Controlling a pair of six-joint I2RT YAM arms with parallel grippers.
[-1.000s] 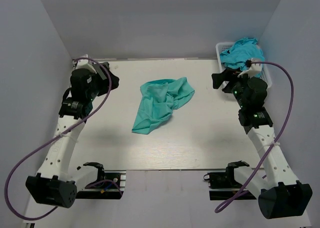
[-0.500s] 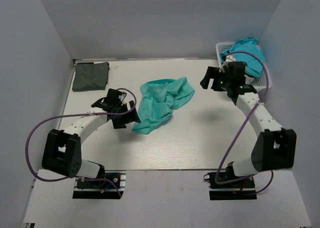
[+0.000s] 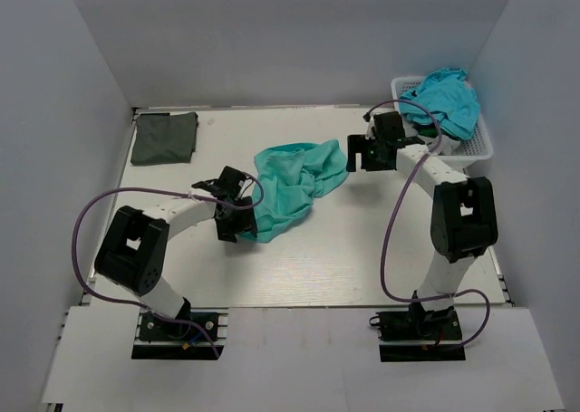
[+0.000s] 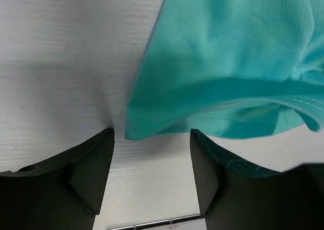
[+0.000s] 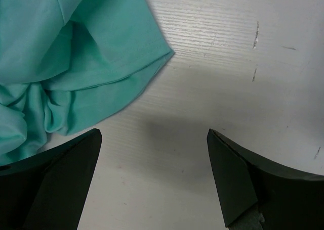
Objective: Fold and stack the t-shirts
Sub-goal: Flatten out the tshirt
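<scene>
A crumpled teal-green t-shirt (image 3: 292, 187) lies in the middle of the table. My left gripper (image 3: 237, 220) is open at its lower left corner; in the left wrist view the shirt's corner (image 4: 152, 124) sits just ahead of the open gripper (image 4: 152, 177). My right gripper (image 3: 353, 154) is open just right of the shirt's right edge; in the right wrist view the shirt (image 5: 76, 63) lies up and left of the gripper (image 5: 152, 174), which is over bare table. A folded dark grey-green t-shirt (image 3: 164, 138) lies at the far left corner. Turquoise-blue shirts (image 3: 441, 100) fill the basket.
A white lattice basket (image 3: 476, 138) stands at the far right corner of the table (image 3: 362, 249). Grey walls enclose the table on the left, back and right. Purple cables loop from both arms.
Both arms swung down from raised poses and reached inward to the teal shirt: the left to its lower left corner, the right to its right edge. The dark folded shirt came into view.
</scene>
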